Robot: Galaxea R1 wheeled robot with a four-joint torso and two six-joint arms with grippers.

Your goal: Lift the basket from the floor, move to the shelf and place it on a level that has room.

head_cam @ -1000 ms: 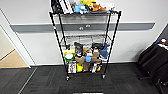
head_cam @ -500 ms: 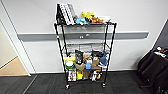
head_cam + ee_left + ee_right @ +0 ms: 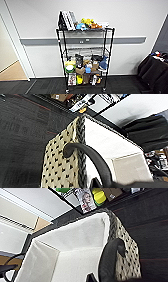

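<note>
The basket [image 3: 60, 166], beige weave with dark dots and a white lining [image 3: 75, 238], hangs above the dark carpet floor [image 3: 22, 131]. My left gripper [image 3: 80, 154] is shut on one side wall, a dark curved finger [image 3: 95, 159] hooked over the rim. At the opposite wall my right gripper [image 3: 110, 250] is shut on the rim in the same way. Straight ahead in the head view, the black wire shelf [image 3: 109, 50] stands against the wall. Its second level [image 3: 85, 50] from the top looks nearly bare, while the other tiers are crowded.
Books [image 3: 67, 20] and small toys [image 3: 87, 23] fill the top tier. A doorway with tan wooden flooring [image 3: 12, 72] opens at the left. A black draped table [image 3: 155, 70] stands at the right. Dark carpet [image 3: 45, 86] lies in front of the shelf.
The whole head picture has shifted, so the camera moved; the shelf shows slightly smaller. It has not moved along the wall.
</note>
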